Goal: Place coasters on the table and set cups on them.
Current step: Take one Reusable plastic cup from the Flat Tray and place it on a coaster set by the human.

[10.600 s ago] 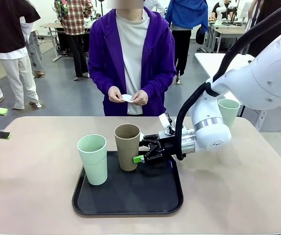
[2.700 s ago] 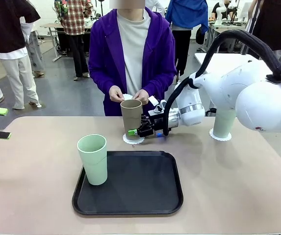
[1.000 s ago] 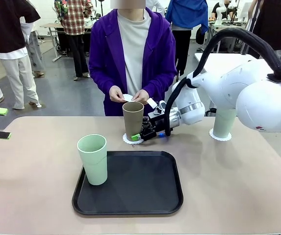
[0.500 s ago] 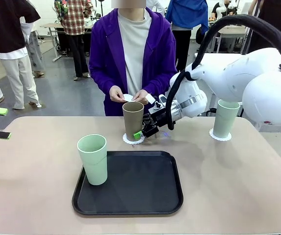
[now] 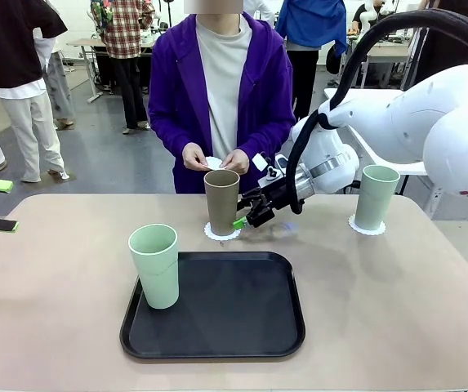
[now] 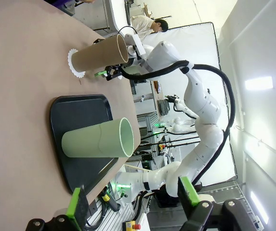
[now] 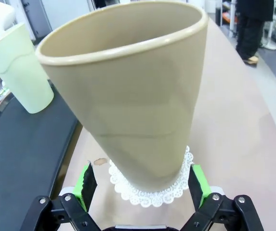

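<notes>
- Right gripper point(image 5: 242, 219): jaws spread wide, holding nothing. It hangs low at the right side of the tan cup point(image 5: 221, 200). In the right wrist view its green pads point(image 7: 87, 185) flank the cup's base, with a gap on each side.
- Tan cup: upright on coaster 1 point(image 5: 222, 233), a lacy white disc lying on the table point(image 5: 397, 310) just beyond the far edge of the black tray point(image 5: 242, 327).
- Mint cup 1 point(image 5: 154, 265): upright on the left part of the tray.
- Mint cup 2 point(image 5: 377, 196): upright on coaster 2 point(image 5: 367, 229), near the table's far right edge and well apart from the tan cup.
- Coaster 3 point(image 5: 211, 162): held between the person's hands point(image 5: 235, 162), above and beyond the table's far edge.
- Left gripper point(image 6: 130, 199): jaws apart, with nothing between the pads. Its wrist view looks across the table toward the tray, mint cup 1 and the tan cup.
</notes>
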Controlling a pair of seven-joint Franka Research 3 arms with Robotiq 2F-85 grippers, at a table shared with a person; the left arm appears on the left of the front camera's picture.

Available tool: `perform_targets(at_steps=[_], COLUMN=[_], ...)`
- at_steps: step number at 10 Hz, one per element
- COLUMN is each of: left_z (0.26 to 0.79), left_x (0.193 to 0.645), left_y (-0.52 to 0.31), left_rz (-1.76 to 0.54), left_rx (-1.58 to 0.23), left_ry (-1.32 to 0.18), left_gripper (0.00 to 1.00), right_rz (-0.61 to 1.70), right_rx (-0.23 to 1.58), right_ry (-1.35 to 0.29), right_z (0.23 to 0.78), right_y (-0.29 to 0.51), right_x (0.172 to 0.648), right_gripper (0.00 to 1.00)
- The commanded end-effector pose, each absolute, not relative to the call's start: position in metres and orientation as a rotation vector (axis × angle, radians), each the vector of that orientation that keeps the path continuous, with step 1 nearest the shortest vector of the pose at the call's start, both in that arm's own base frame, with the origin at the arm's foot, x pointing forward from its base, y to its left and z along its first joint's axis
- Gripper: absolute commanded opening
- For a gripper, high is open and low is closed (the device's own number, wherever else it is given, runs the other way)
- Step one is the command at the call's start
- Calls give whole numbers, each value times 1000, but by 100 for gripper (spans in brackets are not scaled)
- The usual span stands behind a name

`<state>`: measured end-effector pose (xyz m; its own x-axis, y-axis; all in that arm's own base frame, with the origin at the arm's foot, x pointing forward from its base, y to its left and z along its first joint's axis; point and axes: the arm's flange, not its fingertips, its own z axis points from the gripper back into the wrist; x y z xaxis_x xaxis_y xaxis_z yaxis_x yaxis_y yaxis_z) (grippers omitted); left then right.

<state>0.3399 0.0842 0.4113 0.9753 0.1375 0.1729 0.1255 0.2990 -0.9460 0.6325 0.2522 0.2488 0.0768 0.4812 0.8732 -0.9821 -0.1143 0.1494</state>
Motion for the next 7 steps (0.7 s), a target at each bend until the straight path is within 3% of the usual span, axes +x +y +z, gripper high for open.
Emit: perform_targets(at_steps=[1,4,7], left_z=[411,411,411], left_x=[339,339,339], left_y=[85,85,85], left_rz=[-1,-1,-1], left_rx=[-1279,-1279,-1279], left_ry=[-253,-253,-253], left_gripper=[100,100,100], right_rz=[1355,1064,810], right_rx=[873,573,385], right_ry=[-580,-413,-256], right_z=[277,352,400], right_y=[242,228,237], right_x=[613,577,550], right_gripper=[100,100,100])
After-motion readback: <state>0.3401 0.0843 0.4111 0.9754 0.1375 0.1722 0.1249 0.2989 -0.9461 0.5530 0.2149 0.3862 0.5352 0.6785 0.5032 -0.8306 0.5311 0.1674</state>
